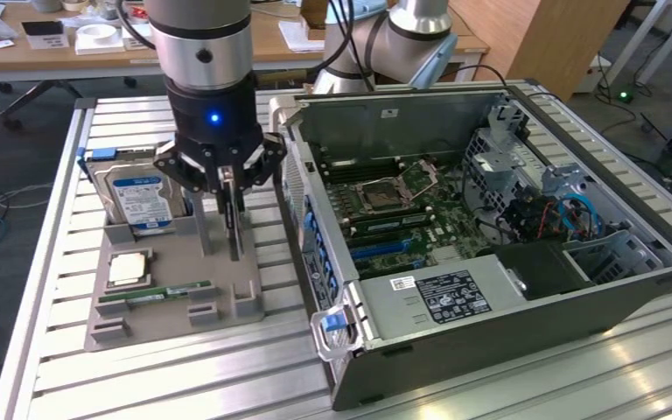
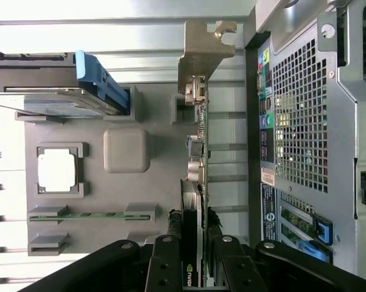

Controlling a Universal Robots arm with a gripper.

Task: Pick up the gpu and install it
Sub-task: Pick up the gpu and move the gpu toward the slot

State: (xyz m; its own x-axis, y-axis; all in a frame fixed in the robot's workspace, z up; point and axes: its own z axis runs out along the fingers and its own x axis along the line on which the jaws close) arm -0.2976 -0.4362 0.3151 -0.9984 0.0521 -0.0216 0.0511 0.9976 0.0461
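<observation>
Silver arm [image 1: 196,26], blk wrist [image 1: 210,92] w/ blue LED [image 1: 211,117], blk linkage fingers [image 1: 182,166].

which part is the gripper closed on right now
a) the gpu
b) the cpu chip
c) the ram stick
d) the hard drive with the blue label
a: the gripper clamps both faces of the gpu, which stands on edge above the grey holder tray, while the hard drive, ram stick and cpu chip sit apart in their own slots.
</observation>
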